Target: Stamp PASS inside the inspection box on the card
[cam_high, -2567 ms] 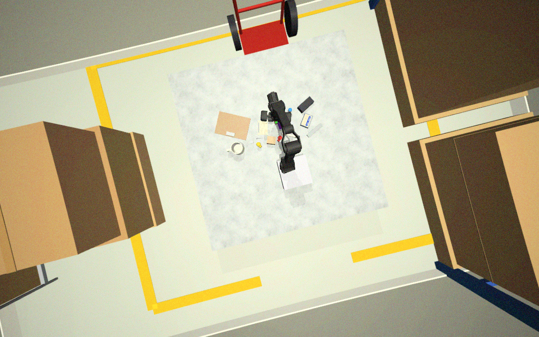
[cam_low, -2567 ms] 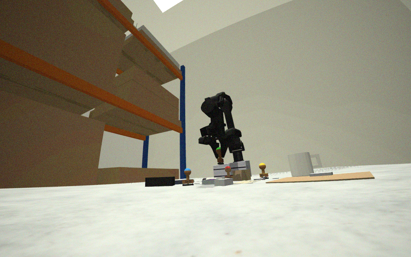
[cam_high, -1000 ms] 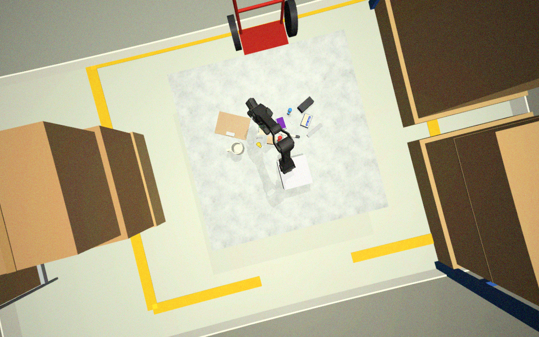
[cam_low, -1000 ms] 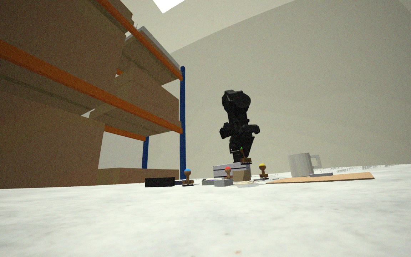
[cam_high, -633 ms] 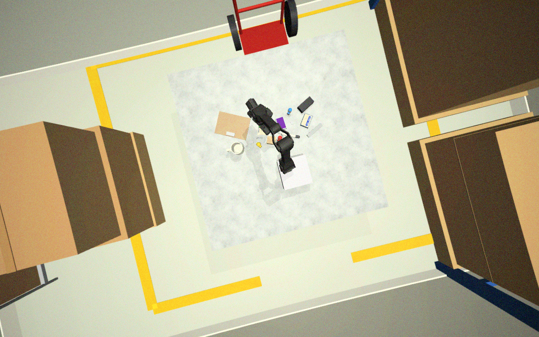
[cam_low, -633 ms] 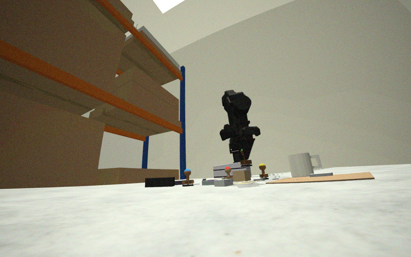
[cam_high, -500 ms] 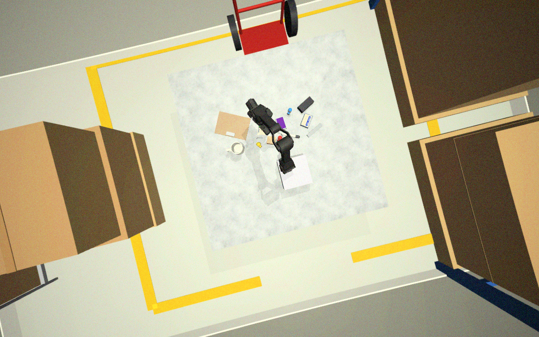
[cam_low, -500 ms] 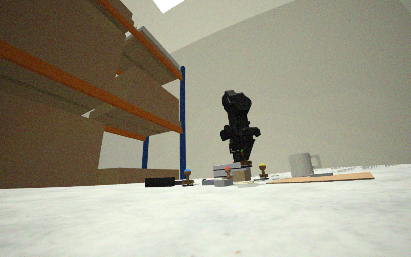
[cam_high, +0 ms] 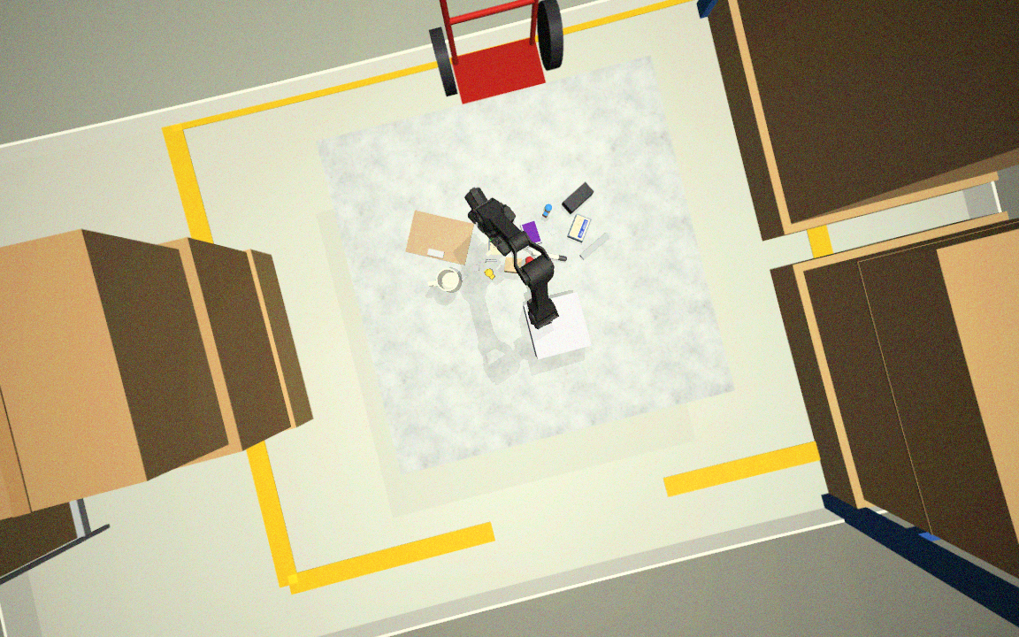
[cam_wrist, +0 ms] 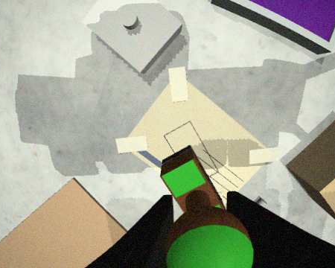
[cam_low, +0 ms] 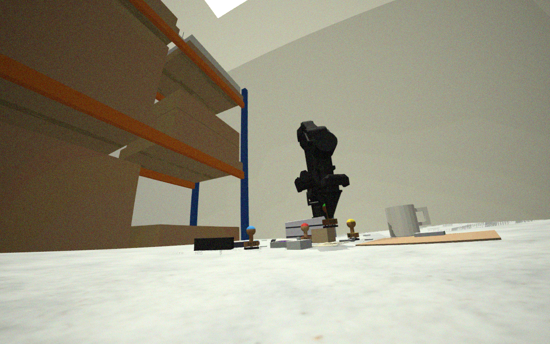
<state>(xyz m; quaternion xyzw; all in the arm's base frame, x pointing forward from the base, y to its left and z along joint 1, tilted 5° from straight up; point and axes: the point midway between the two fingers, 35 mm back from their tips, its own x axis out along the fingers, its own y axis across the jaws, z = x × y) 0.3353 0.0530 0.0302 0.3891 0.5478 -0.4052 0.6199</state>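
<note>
My gripper (cam_wrist: pixel 199 202) (cam_low: pixel 326 212) is shut on the PASS stamp (cam_wrist: pixel 208 251) (cam_low: pixel 324 206), which has a green knob and a brown base with a green label (cam_wrist: pixel 184 178). It holds the stamp upright a little above the bench. Below it lies the cream card (cam_wrist: pixel 197 112), taped at its edges, with the thin outlined inspection box (cam_wrist: pixel 178 129). The stamp base covers the near part of the box. The purple ink pad (cam_high: pixel 531 231) lies beyond the card to the right. In the top view the arm hides the gripper.
A grey lid with a knob (cam_wrist: pixel 135 35) lies left of the card. Red (cam_low: pixel 304 226), yellow (cam_low: pixel 351 222) and blue (cam_low: pixel 250 230) stamps stand nearby. A brown block (cam_wrist: pixel 321 164), a cardboard sheet (cam_wrist: pixel 48 238) (cam_high: pixel 438 234), a mug (cam_low: pixel 401 220) and a black box (cam_low: pixel 214 243) surround the spot.
</note>
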